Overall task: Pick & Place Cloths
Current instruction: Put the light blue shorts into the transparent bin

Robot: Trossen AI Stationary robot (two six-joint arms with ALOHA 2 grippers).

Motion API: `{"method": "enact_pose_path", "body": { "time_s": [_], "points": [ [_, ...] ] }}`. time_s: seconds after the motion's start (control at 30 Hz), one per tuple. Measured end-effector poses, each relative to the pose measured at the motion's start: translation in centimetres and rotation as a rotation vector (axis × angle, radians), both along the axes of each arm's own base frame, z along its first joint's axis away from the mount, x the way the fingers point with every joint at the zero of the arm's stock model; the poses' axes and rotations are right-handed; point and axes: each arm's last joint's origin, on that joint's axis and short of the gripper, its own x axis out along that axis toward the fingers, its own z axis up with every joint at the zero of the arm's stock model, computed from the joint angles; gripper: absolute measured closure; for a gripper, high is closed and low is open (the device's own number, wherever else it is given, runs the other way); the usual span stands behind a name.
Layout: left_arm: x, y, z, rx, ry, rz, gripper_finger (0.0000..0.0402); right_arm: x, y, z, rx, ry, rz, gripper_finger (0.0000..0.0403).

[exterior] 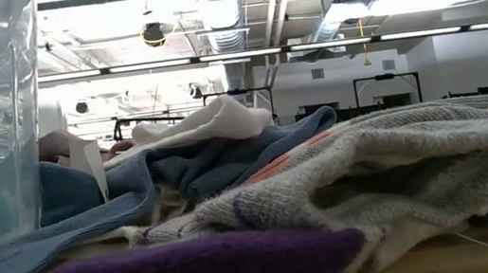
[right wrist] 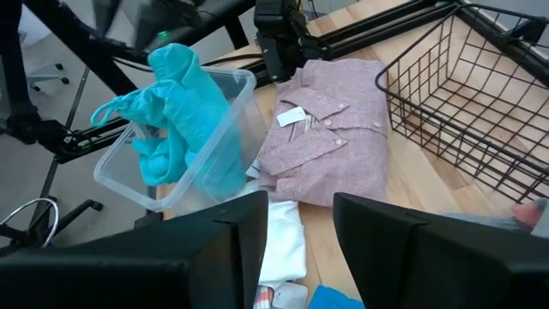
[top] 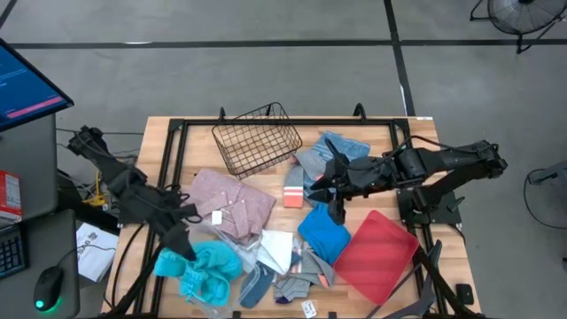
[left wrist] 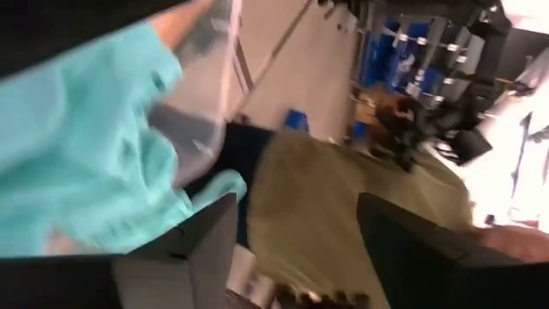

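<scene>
Hovering above the bright blue cloth (top: 322,234), the right gripper (top: 337,206) has its fingers partly open and empty; next it must drop and close. The left gripper (top: 184,251) sits beside the turquoise cloth (top: 200,268), fingers apart.

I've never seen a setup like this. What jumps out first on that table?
Probably the turquoise cloth, heaped in a clear plastic bin at the table's front left corner, right by the left gripper. Next, the flat red tray at the front right and the bright blue cloth beside it, just below the right gripper. A pink shirt lies folded near a black wire basket towards the back.
</scene>
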Motion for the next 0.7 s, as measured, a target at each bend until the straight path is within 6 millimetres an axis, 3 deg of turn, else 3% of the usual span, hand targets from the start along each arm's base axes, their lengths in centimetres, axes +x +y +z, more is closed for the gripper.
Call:
{"method": "enact_pose_path", "body": {
  "time_s": [0.1,0.27,0.5,0.7],
  "points": [
    [0.1,-0.2,1.5,-0.068,0.017,-0.01,0.0248,0.1,-0.4,0.0,0.007,0.0,-0.017,0.0272],
    [1.4,-1.2,4.0,-0.07,-0.012,0.008,0.0382,0.2,-0.8,0.0,0.007,0.0,-0.034,0.0272],
    [3.8,-3.3,6.8,0.001,-0.048,0.016,0.0401,0.3,-1.3,0.0,0.008,0.0,-0.051,0.0272],
    [3.9,-5.4,5.4,0.164,0.116,-0.066,0.0401,0.3,-1.3,0.0,0.008,0.0,-0.054,0.0272]
  ]
}}
